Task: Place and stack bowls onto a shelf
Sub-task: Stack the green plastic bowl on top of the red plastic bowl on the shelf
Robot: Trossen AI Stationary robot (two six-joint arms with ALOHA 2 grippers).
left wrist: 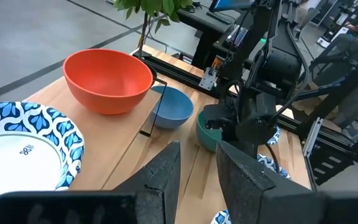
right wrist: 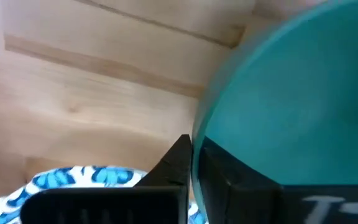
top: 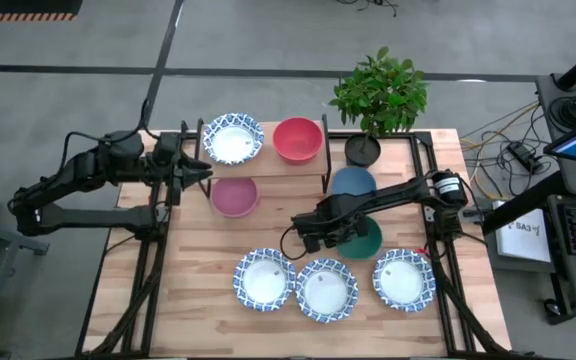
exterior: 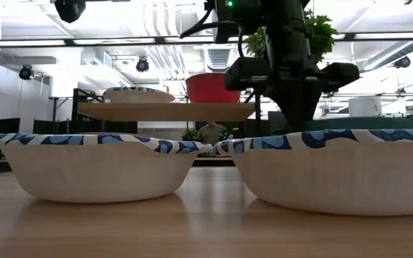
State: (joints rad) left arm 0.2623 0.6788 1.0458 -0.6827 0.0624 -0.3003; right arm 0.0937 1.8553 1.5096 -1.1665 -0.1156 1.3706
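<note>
A green bowl (top: 365, 240) stands on the table right of centre, and my right gripper (top: 330, 238) is shut on its left rim; the right wrist view shows the gripper (right wrist: 194, 155) on that bowl (right wrist: 303, 106). A blue bowl (top: 352, 183) sits just beyond it. On the shelf (top: 268, 165) at the far side rest a white blue-rimmed bowl (top: 231, 138) and a red bowl (top: 298, 138). A pink bowl (top: 234, 196) lies by the shelf's near edge. My left gripper (top: 203, 170) hovers slightly open at the shelf's left end, holding nothing. My right gripper pinches the green bowl's rim (right wrist: 199, 127) on the side toward the table's left, one finger inside the bowl and one outside. The fingers come from above, pointing down. The bowl stays upright, its base on the table in the left wrist view (left wrist: 207, 138).
Three white blue-rimmed bowls (top: 265, 279), (top: 327, 289), (top: 404, 279) line the near edge. A potted plant (top: 378, 95) stands at the far right corner beside the shelf. Bare wood lies left of the pink bowl.
</note>
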